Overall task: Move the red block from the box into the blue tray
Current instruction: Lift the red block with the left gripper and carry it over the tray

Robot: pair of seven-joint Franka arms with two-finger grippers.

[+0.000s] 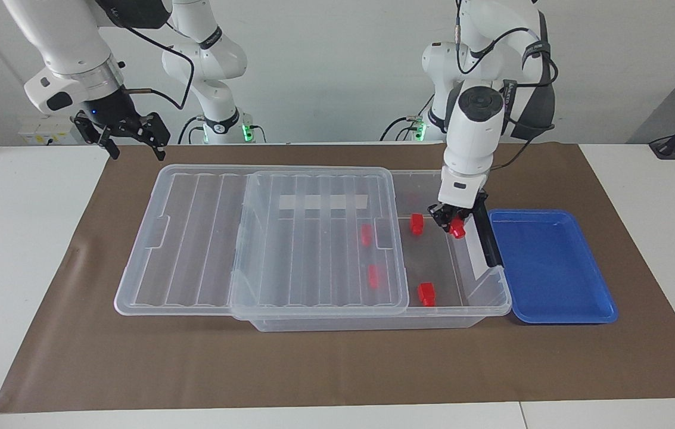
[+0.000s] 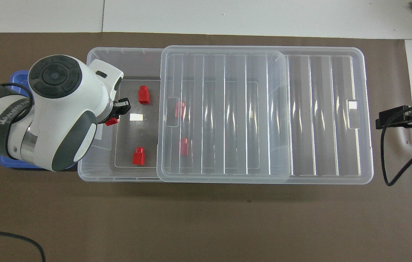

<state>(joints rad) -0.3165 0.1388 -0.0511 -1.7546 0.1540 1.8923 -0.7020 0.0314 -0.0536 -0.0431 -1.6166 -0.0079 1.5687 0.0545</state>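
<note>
The clear box (image 1: 495,296) lies along the mat, its ribbed lid (image 1: 194,238) slid toward the right arm's end, so the end beside the blue tray (image 1: 551,268) is uncovered. My left gripper (image 1: 454,227) is inside that uncovered end, shut on a red block (image 1: 458,229), close to the wall by the tray. Two red blocks (image 1: 416,223) (image 1: 426,293) lie loose on the box floor, and two more (image 1: 366,234) (image 1: 374,276) show through the lid. In the overhead view the left arm covers most of the tray (image 2: 16,78); the held block (image 2: 111,121) peeks out below the gripper (image 2: 115,115).
My right gripper (image 1: 130,136) waits open in the air over the mat's edge at the right arm's end, and shows at the overhead view's edge (image 2: 396,118). A black latch (image 1: 486,238) stands on the box's end wall. The brown mat (image 1: 337,363) surrounds everything.
</note>
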